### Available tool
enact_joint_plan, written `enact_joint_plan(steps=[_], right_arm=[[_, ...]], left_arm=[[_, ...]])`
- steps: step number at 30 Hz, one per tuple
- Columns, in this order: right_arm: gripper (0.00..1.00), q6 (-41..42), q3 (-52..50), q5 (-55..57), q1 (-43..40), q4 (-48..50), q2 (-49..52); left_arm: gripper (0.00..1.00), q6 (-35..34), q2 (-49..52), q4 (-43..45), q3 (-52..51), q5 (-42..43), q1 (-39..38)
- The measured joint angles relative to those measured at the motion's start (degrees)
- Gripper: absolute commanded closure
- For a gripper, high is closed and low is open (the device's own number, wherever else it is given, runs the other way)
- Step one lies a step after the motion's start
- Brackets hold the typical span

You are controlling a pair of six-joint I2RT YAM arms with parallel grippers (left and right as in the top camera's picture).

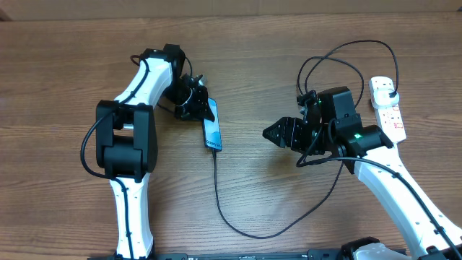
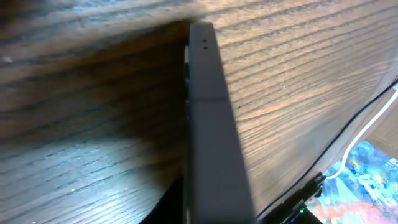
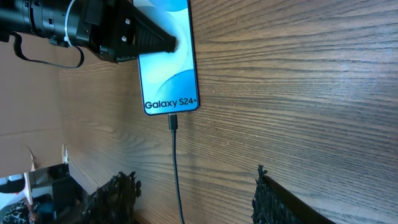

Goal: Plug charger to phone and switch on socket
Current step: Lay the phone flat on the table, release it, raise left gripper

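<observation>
Phone is tilted, one long edge raised off the table, its far end under my left gripper. One left finger rests across the screen, but I cannot tell whether those jaws pinch it or stand loose. Charger tip sits in the phone's near edge, its cable looping off to the socket on my right. My right fingers are spread wide and empty, well apart from the phone

The phone glowed pale blue and white, black lettering; charger ran black; socket showed white with red markings, upper right; table was brown, wood-grained.
</observation>
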Motion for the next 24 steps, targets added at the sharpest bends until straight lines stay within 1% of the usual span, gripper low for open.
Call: enact_joint_plan(steps=[7,24], right_arm=[[0.37,0.0,0.0,0.0,0.0,0.0,0.0],[0.37,0.0,0.0,0.0,0.0,0.0,0.0]], left_arm=[[0.75,0.0,0.0,-0.1,0.0,-0.8,0.0],[0.73,0.0,0.0,-1.2,0.0,-3.9,0.0]])
